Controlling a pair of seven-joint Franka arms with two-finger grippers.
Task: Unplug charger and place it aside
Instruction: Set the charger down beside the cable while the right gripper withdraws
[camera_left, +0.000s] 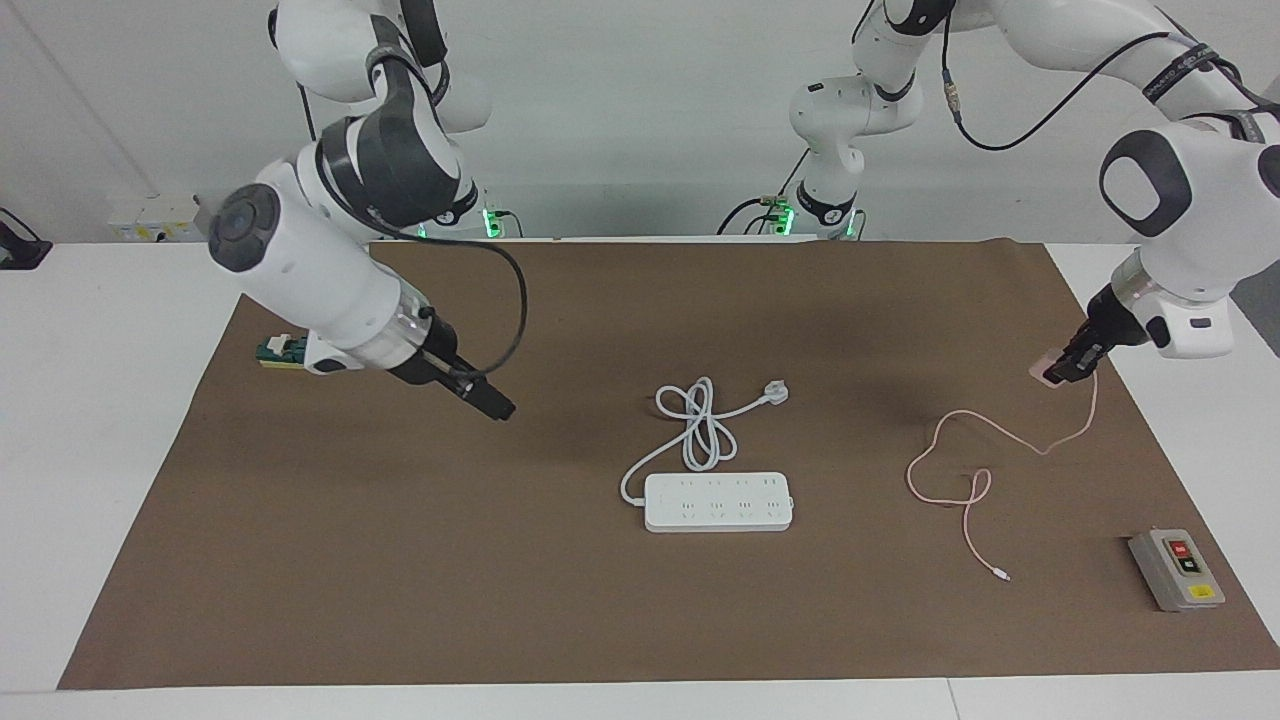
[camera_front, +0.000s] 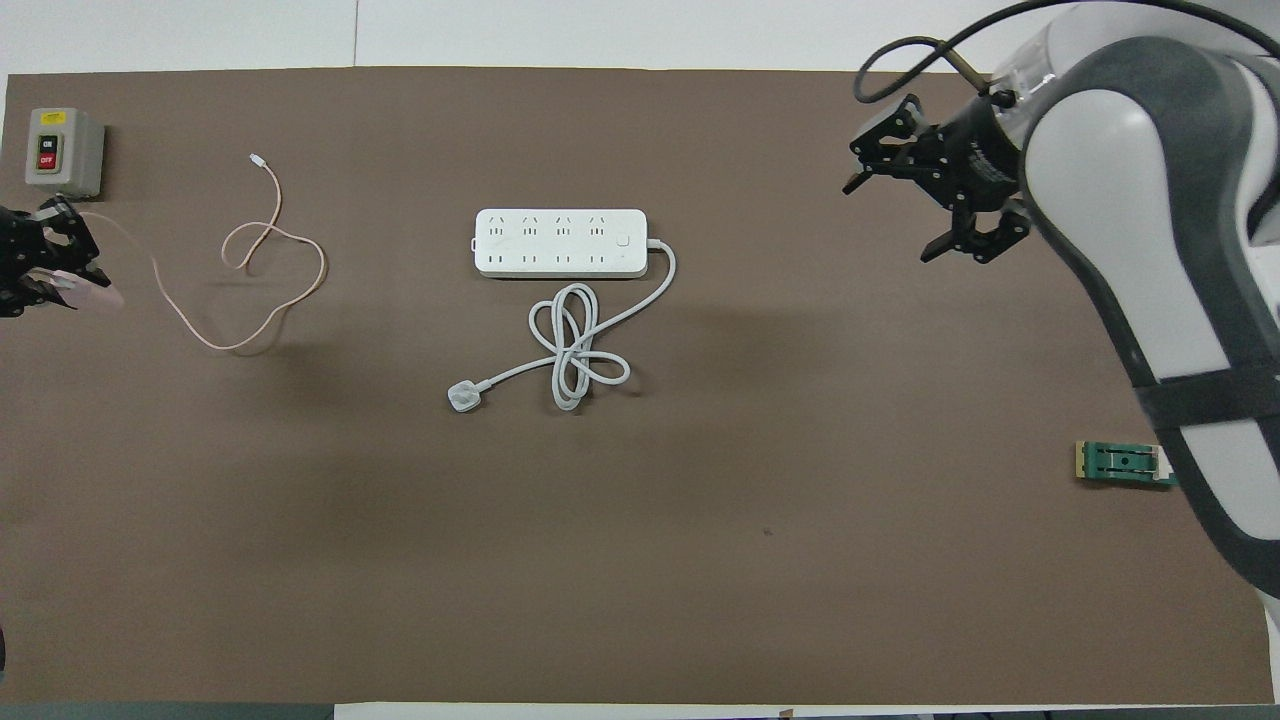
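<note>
A matt brown mat (camera_left: 400, 560), paper-like and faintly grainy, covers most of the white, smooth desk (camera_left: 110, 400), whose bare top shows along every edge. The power strip (camera_left: 718, 502) near the mat's middle looks like smooth white plastic with a soft sheen; its thick cord (camera_left: 700, 425) is pale, rubbery and matt. The charger (camera_left: 1045, 368) at the mat's edge toward the left arm looks like pale pink plastic, its thin pink cable (camera_left: 960, 470) smooth. The switch box (camera_left: 1176, 570) near a mat corner is dull grey, perhaps metal. Both arms wear glossy white shells with matt dark joints; the right gripper (camera_front: 935, 205) is matt black
</note>
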